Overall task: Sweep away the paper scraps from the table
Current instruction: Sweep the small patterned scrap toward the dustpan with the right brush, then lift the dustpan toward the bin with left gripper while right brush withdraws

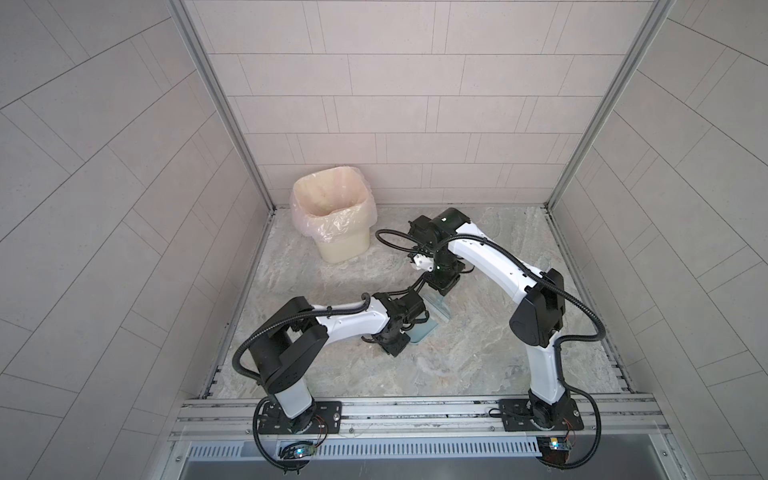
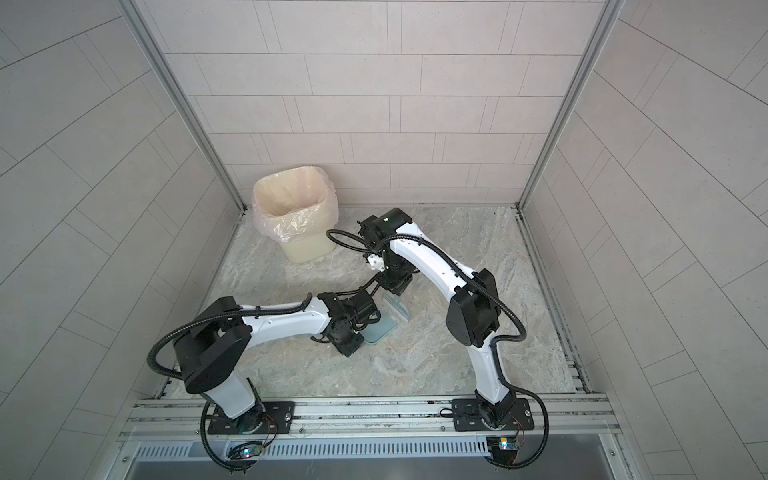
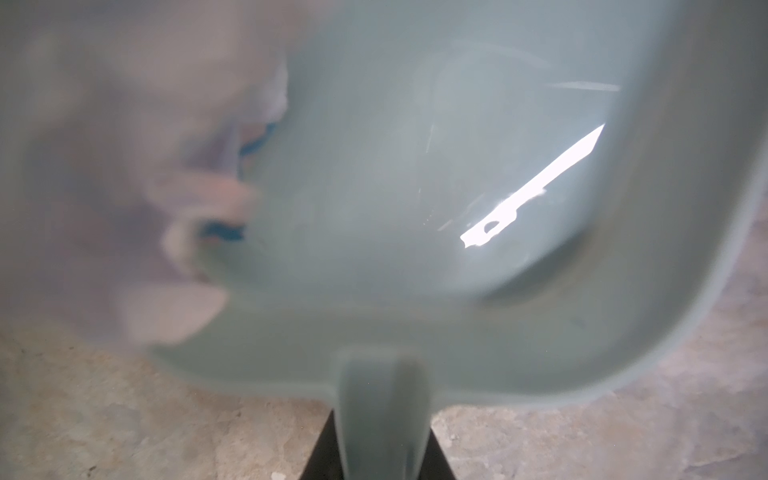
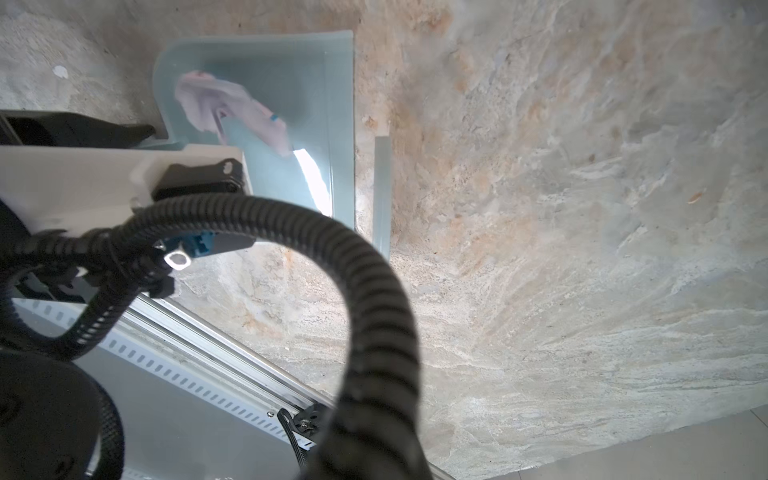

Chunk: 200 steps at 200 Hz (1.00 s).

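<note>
The paper scraps [image 4: 232,108] lay gathered in the dustpan [image 4: 324,83], whose handle the left gripper [image 3: 382,453] clamped. The right gripper [image 1: 439,290], closed, seemed to hold the brush [image 1: 440,311] at the pan's mouth. The bench [image 1: 478,353] looked swept; emptying into the lined bin [image 1: 345,249] probably remained.

Pale tiled booth, softly and evenly lit.
Grey-white tiled walls [image 1: 395,104] close me in on three sides, joined by aluminium corner posts [image 1: 223,104]. A cream bin [image 1: 345,249] with a clear liner stands well beyond my left hand [image 3: 380,453], and a slotted metal grille [image 1: 415,449] runs along the front edge by my arm bases.
</note>
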Tool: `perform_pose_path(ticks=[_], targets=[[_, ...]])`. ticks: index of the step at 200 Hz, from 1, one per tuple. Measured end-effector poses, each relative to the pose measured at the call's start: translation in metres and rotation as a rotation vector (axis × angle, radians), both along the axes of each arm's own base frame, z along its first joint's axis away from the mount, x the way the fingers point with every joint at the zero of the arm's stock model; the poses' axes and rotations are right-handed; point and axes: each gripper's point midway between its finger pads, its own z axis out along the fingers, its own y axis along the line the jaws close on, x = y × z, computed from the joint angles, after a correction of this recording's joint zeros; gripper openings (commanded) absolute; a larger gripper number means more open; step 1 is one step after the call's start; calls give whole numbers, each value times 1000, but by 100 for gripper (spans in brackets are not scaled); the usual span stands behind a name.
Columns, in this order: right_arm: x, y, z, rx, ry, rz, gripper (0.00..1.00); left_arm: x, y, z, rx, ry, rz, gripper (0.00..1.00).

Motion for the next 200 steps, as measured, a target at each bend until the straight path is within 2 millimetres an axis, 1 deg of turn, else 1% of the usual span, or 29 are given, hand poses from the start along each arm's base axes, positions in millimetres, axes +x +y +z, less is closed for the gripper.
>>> perform_pose_path(ticks=[29,93,138,161,184,200], targets=[[11,-10,3,-10,-30,-26,0,1,-2,0,-7,-1,0,0],[19,1,14,26,-86,-18,0,0,-2,0,-12,1,2,0],[22,-2,14,30,-84,-32,0,0,0,1,-19,-10,4,0],[24,-7,11,39,-78,-60,0,-1,3,11,-33,-30,4,0],[23,-15,11,54,-72,-97,0,1,4,26,-59,-66,2,0],[21,-22,15,75,-81,-124,0,2,8,39,-69,-94,4,0]])
